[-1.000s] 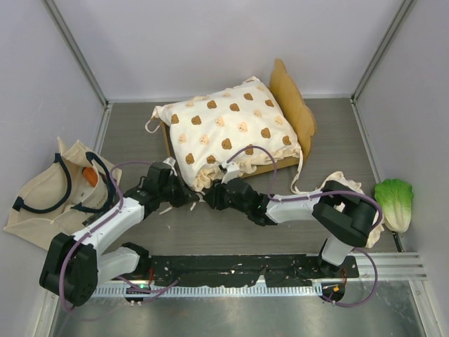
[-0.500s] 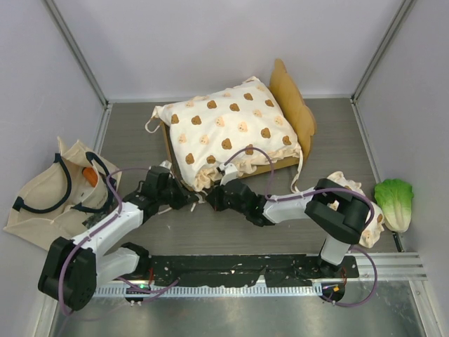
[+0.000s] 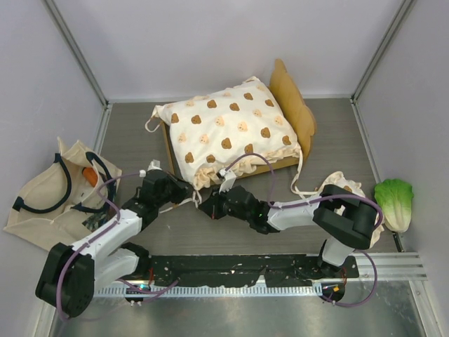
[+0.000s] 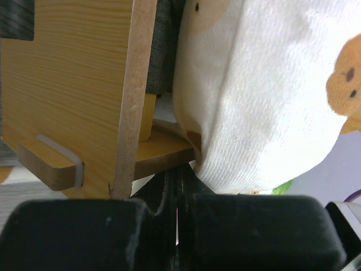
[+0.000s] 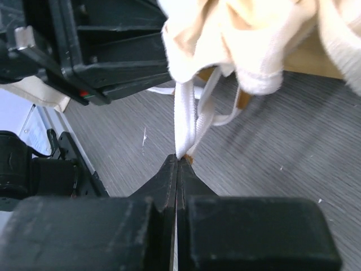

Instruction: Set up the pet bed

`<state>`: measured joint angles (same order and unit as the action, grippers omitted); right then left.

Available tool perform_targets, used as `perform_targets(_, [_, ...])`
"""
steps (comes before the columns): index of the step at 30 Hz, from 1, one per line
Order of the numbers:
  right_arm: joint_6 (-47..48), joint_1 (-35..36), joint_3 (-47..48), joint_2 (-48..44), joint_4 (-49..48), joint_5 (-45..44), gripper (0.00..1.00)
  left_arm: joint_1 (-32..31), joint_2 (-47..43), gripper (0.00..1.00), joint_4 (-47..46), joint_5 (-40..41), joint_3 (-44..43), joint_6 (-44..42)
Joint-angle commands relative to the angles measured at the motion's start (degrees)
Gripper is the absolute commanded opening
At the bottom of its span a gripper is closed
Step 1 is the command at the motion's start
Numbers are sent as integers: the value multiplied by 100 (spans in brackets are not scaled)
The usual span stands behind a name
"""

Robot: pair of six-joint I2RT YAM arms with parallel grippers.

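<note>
**Change since the earlier frame:** the right hand (image 3: 205, 206) has drawn back from the bed's front edge, towards the arm bases and slightly left. Its jaws, previously parted, are now together. The left hand (image 3: 184, 192) has moved forward a little, and its jaws remain together.

**Right hand:** in the wrist view the jaws are clamped on the end of a white tie (image 5: 185, 116). The tie runs straight up from the fingertips to the bunched corner of the cushion (image 3: 231, 126) just ahead. The other hand's black body lies up and to the left of the fingertips.

**Left hand:** the jaws are pressed together, with the tips just below the wooden frame (image 4: 73, 84) and the overhanging cushion. The frames do not show whether anything is pinched between them.

**Pet bed:** the pet bed (image 3: 291, 105) stands on the surface (image 3: 203, 239) directly beyond both hands. Its front corner is nearest them and its scalloped headboard is on the far right side. The bear-print cushion rests on the frame, overhanging the front edge above the hands.

**Other items:**
- A tote bag (image 3: 42, 200) lies well apart to the left of the left hand.
- A lettuce toy (image 3: 394, 202) lies well apart to the right of the right hand, by the wall.
</note>
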<state>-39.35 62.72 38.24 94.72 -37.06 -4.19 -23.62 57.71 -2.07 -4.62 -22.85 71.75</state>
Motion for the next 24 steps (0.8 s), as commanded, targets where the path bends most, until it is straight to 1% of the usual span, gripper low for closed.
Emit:
perform_targets(1, [15, 100, 219, -252, -425, 146, 1, 41, 187, 0, -795, 339, 35, 208])
perform_targets(6, [103, 127, 412, -226, -513, 278, 1, -11, 258, 0, -848, 252, 53, 243])
perform_targets(9, [217, 127, 579, -217, -443, 295, 1, -73, 258, 0, -682, 76, 18, 182])
perform_targets(11, [323, 127, 754, -191, -294, 339, 1, -160, 188, 0, -672, 67, 96, 147])
perform_targets(15, [358, 127, 834, -182, -319, 348, 1, -371, -57, 0, -497, -21, 132, -142])
perform_targets(19, [507, 127, 931, -208, -206, 348, 1, -407, -173, 0, -479, -556, 237, -529])
perform_targets(20, [542, 127, 966, -208, -136, 331, 1, -407, -164, 0, -392, -810, 229, -695])
perform_targets(24, [551, 127, 922, -217, -179, 138, 1, -407, -103, 0, -207, -1224, 211, -1091])
